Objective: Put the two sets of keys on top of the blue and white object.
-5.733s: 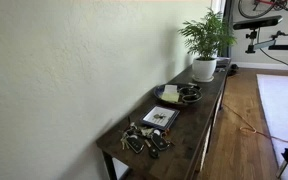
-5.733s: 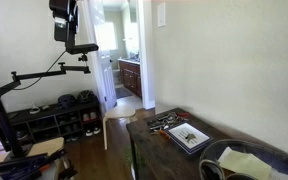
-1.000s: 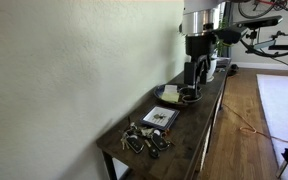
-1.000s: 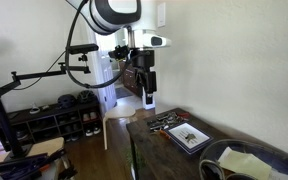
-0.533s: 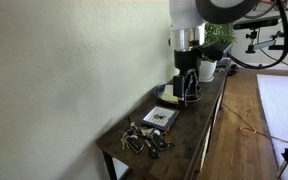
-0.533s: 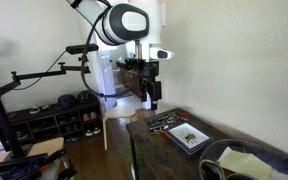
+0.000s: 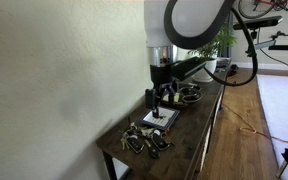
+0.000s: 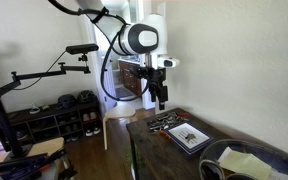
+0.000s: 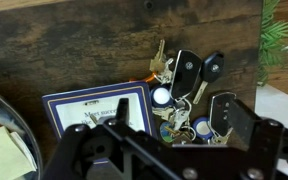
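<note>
Dark, grainy wooden table point(image 9: 74, 45) underneath. Zero progress so far: two tangled sets of metal keys with glossy black plastic fobs point(image 9: 192, 85) lying on bare wood beneath and just ahead of the jaws, beside the flat rectangular blue-and-white bordered card point(image 9: 94, 108), none on it. Card under one jaw. Jaws spread wide, empty, hovering above. Both pick-and-place moves left, judging by this.

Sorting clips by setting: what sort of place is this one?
Most likely a home, perhaps an entry hallway. A dark wooden console table against the wall holds keys, a shoe rack stands nearby, and a bicycle shows in the background.
</note>
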Tool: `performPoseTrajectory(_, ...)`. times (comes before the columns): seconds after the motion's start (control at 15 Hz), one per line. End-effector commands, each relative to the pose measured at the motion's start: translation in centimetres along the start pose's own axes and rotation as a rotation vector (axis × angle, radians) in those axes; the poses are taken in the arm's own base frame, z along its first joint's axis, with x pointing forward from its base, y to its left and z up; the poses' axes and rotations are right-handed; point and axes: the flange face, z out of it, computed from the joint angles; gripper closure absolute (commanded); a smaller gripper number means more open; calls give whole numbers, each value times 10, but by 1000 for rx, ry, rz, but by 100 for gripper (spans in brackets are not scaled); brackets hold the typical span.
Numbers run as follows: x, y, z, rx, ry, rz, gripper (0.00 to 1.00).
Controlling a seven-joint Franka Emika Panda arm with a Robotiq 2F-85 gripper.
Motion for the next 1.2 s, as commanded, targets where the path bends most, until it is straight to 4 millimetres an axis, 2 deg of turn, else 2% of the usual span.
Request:
performPoseTrajectory(0.0,18,-17,14,-7,10,65,0)
performPoseTrajectory(0.2,23,-23,21,-3,-16,112,0)
performPoseTrajectory(0.27,18,-20,21,2,-13,66,0)
performPoseTrajectory(0.67,20,-21,26,0,-18,66,0)
performPoseTrajectory(1.13,12,-28,55,-23,-44,120,0)
